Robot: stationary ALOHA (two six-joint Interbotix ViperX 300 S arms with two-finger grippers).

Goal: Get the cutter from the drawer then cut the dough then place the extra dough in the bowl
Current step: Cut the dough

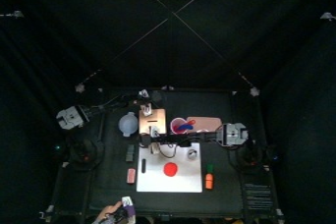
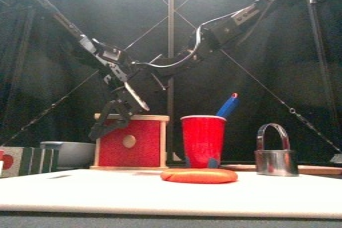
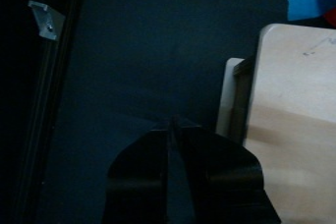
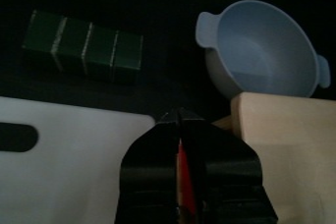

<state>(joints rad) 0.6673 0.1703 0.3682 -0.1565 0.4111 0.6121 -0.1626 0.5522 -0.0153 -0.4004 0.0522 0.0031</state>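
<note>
Metal cutter (image 2: 275,162) stands upright, handle up; left end effector (image 3: 172,123) and right end effector (image 4: 180,120) both closed.

Dough (image 1: 171,169) on the cutting board (image 1: 153,185), cutter (image 2: 274,152) to its right, box (image 2: 132,142) and cup (image 2: 205,140) behind, bowl (image 1: 128,125) left of box.

- The dough (image 2: 198,175): a flat red disc, lying on the white cutting board (image 2: 80,194).
- The cutter (image 2: 275,152): a round metal ring with its wire handle up, standing right of the dough, apart from it.
- The wooden box (image 2: 130,143): pale, with its red drawer front facing the table's front.
- The bowl (image 4: 262,46): blue-grey and upright, just beside the box.
</note>
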